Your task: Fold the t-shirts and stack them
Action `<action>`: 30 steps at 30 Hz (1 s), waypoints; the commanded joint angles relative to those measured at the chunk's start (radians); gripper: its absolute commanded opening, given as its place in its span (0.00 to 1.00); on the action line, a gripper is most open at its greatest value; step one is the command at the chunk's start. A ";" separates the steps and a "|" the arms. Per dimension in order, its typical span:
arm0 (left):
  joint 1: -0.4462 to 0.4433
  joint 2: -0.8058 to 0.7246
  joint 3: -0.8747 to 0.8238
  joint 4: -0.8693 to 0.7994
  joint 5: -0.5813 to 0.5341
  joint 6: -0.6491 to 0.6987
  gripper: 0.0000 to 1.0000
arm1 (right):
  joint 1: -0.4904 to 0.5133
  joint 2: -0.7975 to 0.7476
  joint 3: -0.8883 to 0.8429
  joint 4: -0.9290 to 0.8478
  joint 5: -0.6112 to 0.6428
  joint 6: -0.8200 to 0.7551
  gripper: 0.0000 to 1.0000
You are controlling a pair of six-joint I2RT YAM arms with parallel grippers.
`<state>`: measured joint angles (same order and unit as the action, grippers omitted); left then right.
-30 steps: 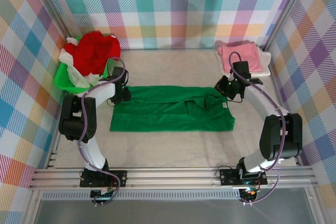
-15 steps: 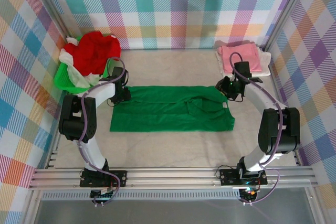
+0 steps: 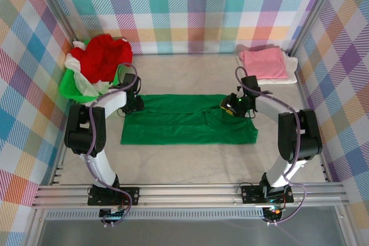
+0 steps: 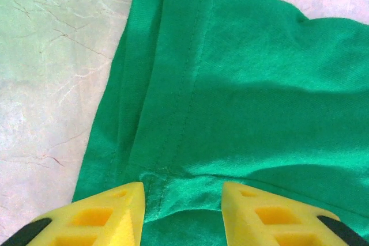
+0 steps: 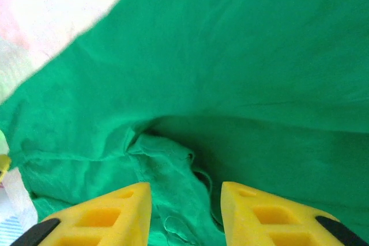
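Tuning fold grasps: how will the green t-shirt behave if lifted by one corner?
Likely floppy: the green t-shirt lies flat, creased and bunched near its right end. Probably light, since the cloth looks thin at the stitched hem. Spread wide on the table, it may drag.

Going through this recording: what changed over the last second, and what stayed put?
The right tool swung leftward from the far right corner of the green t-shirt to above its rumpled collar area. Its jaws now stand open and hold nothing. The left tool stayed at the shirt's far left corner, open. The green shirt's folds shifted near its right end; the pink t-shirt and the red t-shirt did not visibly move.
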<state>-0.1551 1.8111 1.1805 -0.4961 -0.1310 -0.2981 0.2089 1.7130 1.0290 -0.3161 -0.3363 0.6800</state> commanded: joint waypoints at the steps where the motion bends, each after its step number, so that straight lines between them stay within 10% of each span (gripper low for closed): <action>1: 0.008 -0.020 -0.009 -0.024 0.010 0.004 0.41 | 0.032 0.065 0.043 0.012 -0.019 -0.020 0.39; 5: 0.008 -0.025 -0.019 -0.022 0.008 0.004 0.41 | 0.048 0.105 0.068 0.006 -0.005 -0.044 0.37; 12: 0.009 -0.035 -0.022 -0.022 0.002 0.002 0.41 | 0.052 0.064 0.103 -0.045 0.042 -0.089 0.01; 30: 0.009 -0.032 -0.010 -0.036 -0.021 0.015 0.41 | 0.085 -0.080 0.247 -0.449 0.124 -0.329 0.04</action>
<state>-0.1551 1.8111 1.1675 -0.4984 -0.1337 -0.2977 0.2710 1.6585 1.2865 -0.6647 -0.2283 0.4107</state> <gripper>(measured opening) 0.411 0.049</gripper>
